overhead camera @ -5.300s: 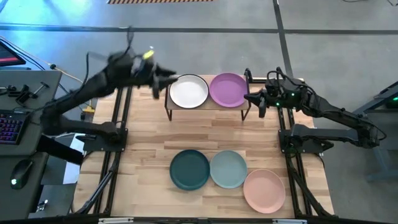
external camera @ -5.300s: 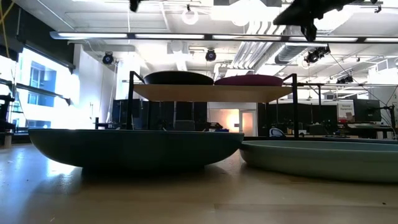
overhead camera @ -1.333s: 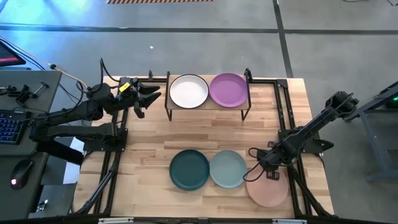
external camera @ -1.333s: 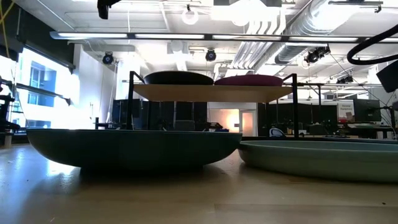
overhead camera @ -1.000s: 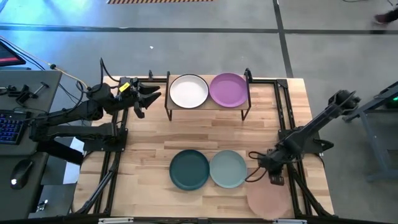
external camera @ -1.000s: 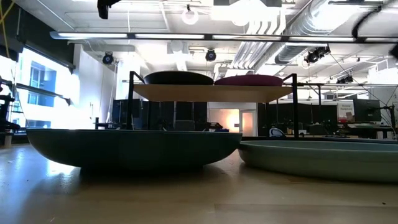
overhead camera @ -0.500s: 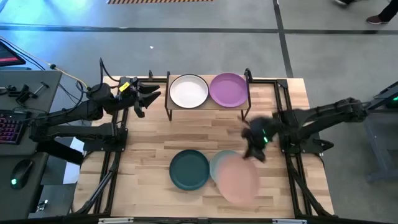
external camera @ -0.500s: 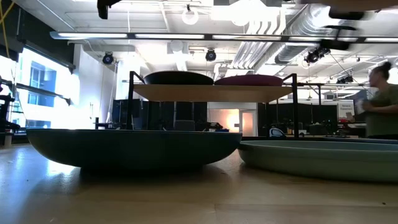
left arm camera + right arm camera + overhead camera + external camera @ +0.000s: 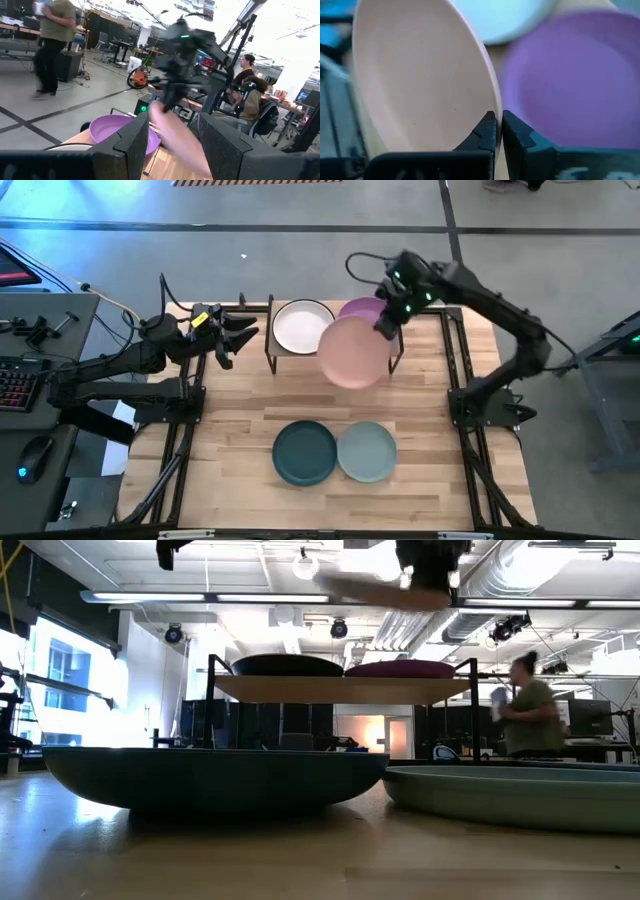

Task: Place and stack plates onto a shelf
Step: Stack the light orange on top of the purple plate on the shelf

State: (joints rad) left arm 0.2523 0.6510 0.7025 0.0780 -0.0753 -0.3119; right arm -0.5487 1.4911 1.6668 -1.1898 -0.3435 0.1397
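Note:
The pink plate hangs in the air over the shelf's near edge, carried by my right gripper, which is shut on its rim. It half covers the purple plate, which sits on the shelf beside the cream-white plate. The dark teal plate and the pale blue-green plate lie side by side on the table near its near edge. My left gripper waits open, left of the shelf. No black plate shows. My right gripper pinches the pink plate's rim between its two fingers, one finger on the plate's inner side and the other against its outside. It comes at the rim from the table's far right. The plate is lifted clear and tilted, above the shelf.
The shelf's black posts stand at its corners. Black rails run along the table's left and right sides. A person walks in the room beyond the table. Bare wood lies between the shelf and the two near plates.
My right gripper, shut on the pink plate's rim, has lifted it off the table's near right corner. It has carried it up, over the pale blue-green plate, toward the far edge. The plate now hangs tilted above the shelf.

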